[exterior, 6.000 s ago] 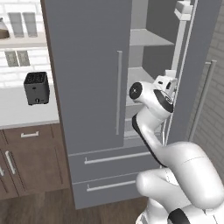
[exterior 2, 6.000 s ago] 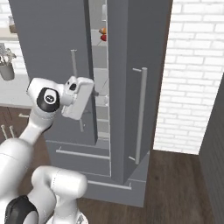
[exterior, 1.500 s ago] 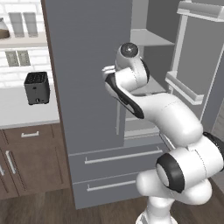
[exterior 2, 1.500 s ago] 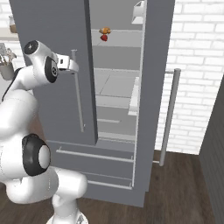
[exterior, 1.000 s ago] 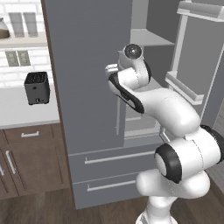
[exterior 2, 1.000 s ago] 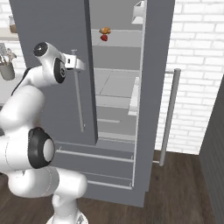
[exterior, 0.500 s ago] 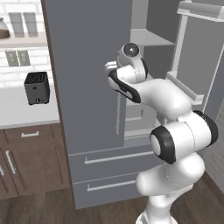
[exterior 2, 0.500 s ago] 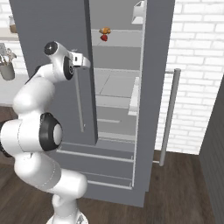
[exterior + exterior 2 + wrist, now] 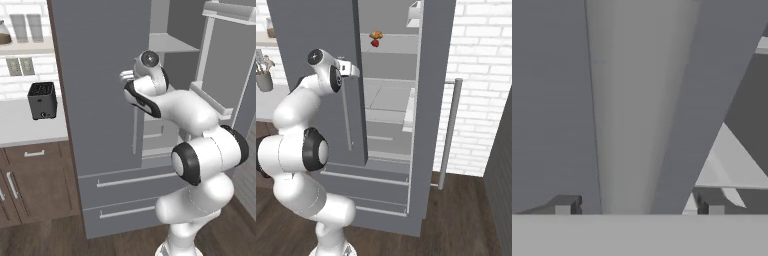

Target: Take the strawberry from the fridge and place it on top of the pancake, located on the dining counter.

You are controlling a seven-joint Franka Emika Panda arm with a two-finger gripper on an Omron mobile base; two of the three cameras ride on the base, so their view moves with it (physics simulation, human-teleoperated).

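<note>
Grey and tall, the fridge (image 9: 316, 45) stands with its right door (image 9: 436, 100) swung wide and its left door (image 9: 100, 85) closed, two drawers (image 9: 130, 197) along the bottom. Pale shelves show inside the open half. To the far left a white countertop (image 9: 25, 125) over brown cabinets carries a small dark toaster (image 9: 41, 100); white brick wall (image 9: 481, 60) lies to the right of the fridge.

White arm links fold up in front of the closed door, and the gripper (image 9: 637, 205) sits at the upper end of that door's slim vertical handle (image 9: 346, 120). From the hand camera the two dark fingertips (image 9: 564, 204) stand apart, one on each side of the pale handle bar (image 9: 629, 115), not closed on it.

High on an upper shelf, far inside, the tiny red strawberry (image 9: 375, 43) rests just beside an orange-tan food item (image 9: 376, 35).
</note>
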